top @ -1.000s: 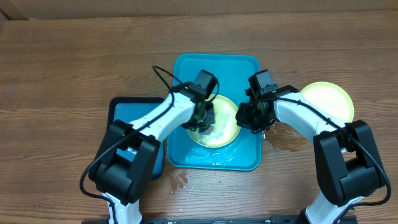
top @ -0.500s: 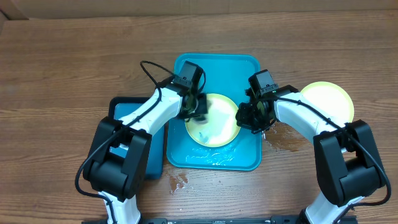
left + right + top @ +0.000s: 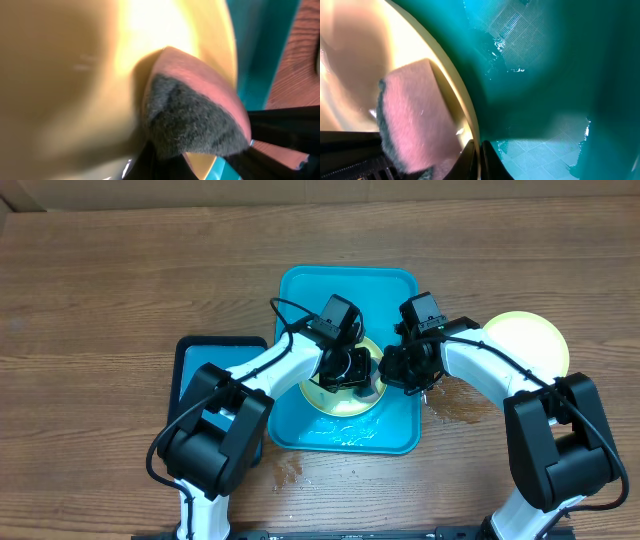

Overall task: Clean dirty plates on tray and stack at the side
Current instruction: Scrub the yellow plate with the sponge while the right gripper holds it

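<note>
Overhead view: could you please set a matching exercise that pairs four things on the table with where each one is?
Things:
1. sponge
2. middle plate
3. right plate
4. small tray

Places:
A. on the table, beside the right arm
B. pressed on a plate
C. partly under the left arm
D. lying in the turquoise tray

Pairs: 1-B; 2-D; 3-A; 4-C.

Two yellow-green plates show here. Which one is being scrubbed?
The plate inside the turquoise tray: the left tool presses a sponge on it. The other plate sits bare on the table to the right.
</note>
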`<state>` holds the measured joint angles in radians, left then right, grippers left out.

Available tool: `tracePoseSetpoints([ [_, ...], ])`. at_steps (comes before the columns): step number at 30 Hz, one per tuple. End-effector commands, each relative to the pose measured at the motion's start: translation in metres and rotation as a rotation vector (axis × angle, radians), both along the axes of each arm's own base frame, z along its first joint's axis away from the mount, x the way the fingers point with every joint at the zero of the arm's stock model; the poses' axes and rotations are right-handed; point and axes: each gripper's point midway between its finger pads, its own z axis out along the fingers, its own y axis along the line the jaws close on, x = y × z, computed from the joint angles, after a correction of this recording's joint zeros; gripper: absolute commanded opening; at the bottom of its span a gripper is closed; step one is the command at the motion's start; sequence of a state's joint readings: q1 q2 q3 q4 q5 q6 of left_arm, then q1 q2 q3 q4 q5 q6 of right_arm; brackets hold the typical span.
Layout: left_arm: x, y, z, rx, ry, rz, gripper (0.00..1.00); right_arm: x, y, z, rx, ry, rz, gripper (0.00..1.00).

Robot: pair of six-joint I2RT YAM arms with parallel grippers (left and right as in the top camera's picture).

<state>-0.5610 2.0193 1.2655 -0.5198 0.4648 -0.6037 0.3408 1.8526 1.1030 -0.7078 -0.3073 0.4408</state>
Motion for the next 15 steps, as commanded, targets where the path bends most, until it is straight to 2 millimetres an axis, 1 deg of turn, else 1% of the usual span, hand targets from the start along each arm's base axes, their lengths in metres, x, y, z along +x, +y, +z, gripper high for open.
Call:
tracePoseSetpoints([
  [1, -0.006, 0.023, -0.014, 0.08, 0.067, 0.045, 0.04, -0.008, -0.011, -0.011, -0.047, 0.027, -0.01, 0.04],
  [3, -0.008, 0.037, -0.017, 0.139, 0.079, 0.067, 0.04, -0.008, -0.011, -0.011, -0.048, 0.027, -0.01, 0.04],
  [7, -0.01, 0.087, -0.023, 0.367, 0.082, 0.121, 0.04, -0.009, -0.011, -0.011, -0.049, 0.03, -0.01, 0.04],
  [8, -0.01, 0.095, -0.023, 0.408, 0.076, 0.128, 0.04, -0.009, -0.011, -0.011, -0.049, 0.03, -0.01, 0.04],
  [15, 0.008, 0.155, 0.0, 0.675, -0.061, 0.199, 0.04, -0.009, -0.011, -0.011, -0.049, 0.03, -0.01, 0.04],
])
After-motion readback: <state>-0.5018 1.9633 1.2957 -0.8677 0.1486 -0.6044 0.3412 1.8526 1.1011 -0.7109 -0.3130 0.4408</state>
